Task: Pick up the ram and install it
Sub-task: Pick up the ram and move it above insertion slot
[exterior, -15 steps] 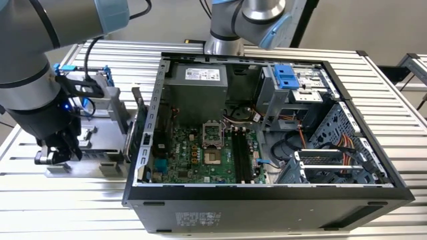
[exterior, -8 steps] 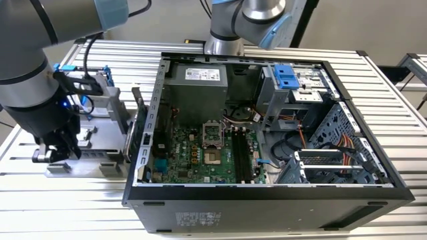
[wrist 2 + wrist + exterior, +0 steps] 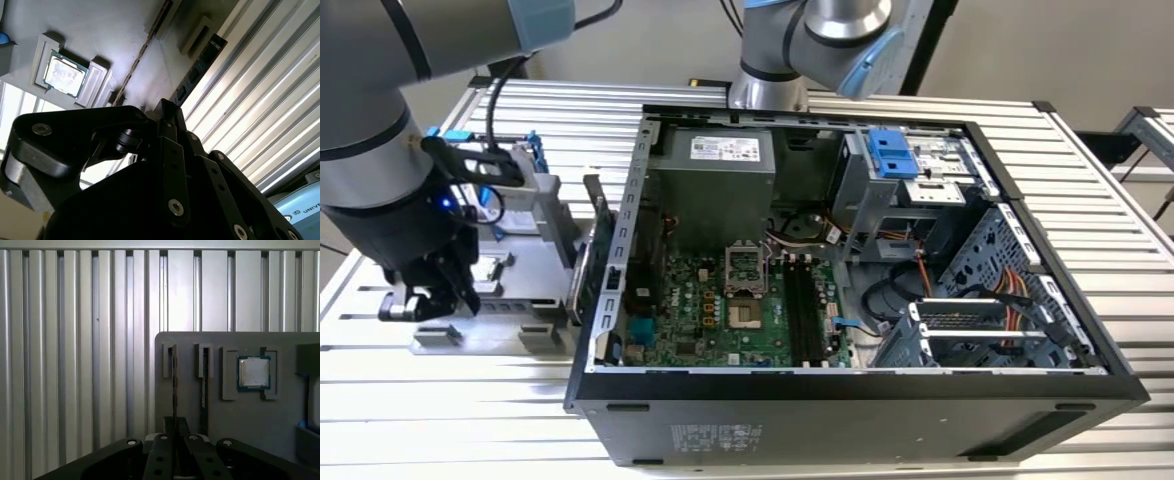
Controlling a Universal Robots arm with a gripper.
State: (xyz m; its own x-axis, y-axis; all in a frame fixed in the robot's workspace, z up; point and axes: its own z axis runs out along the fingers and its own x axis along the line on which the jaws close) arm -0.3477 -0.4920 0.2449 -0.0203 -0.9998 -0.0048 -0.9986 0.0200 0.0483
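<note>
black pincer [image 3: 175,426] closed on the thin ram stick [image 3: 174,385], lifted over its grey tray [image 3: 280,425]; pickup stage, needing square alignment.

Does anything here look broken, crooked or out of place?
Nothing stands out. The computer case lies open on the table. In the first wrist view, one ram stick stands straight in the gray holder's slots, the processor chip lies flat in its pocket, and the gripper holds the other stick above its slots.
</note>
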